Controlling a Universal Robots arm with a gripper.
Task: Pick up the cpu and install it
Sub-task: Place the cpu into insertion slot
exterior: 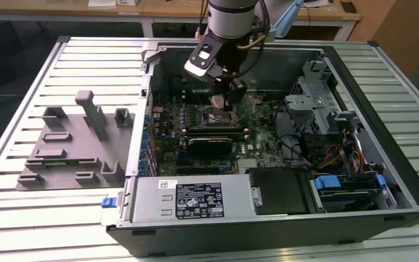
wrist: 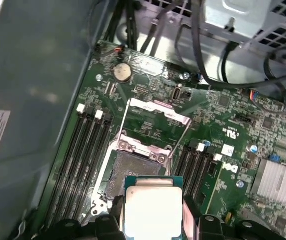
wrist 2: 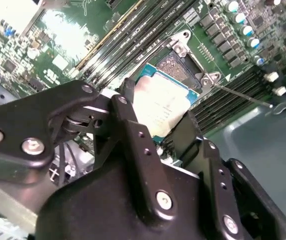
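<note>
Two black metal fingers [wrist 2: 133, 130] of the claw [wrist 2: 157, 110] are pinched on opposite edges of the cpu [wrist: 152, 212], a small flat square chip with a pale silver metal top and a thin blue-green rim, so the pick-up part of the task looks done. Held level, the chip hangs just short of the open square socket [wrist: 133, 172], overlapping its near edge in the first wrist view; I judge it not yet seated, though how far it hangs above the contacts I cannot tell. Just beyond, the socket's silver metal retaining frame [wrist: 155, 107] is tipped up and open. Dark memory slots [wrist: 83, 145] run along both sides on the green motherboard [wrist: 222, 125]. Farther out is the black computer case [exterior: 384, 164], lying open on the slatted metal table [exterior: 20, 65], beside a grey plastic fixture block [exterior: 71, 147].
</note>
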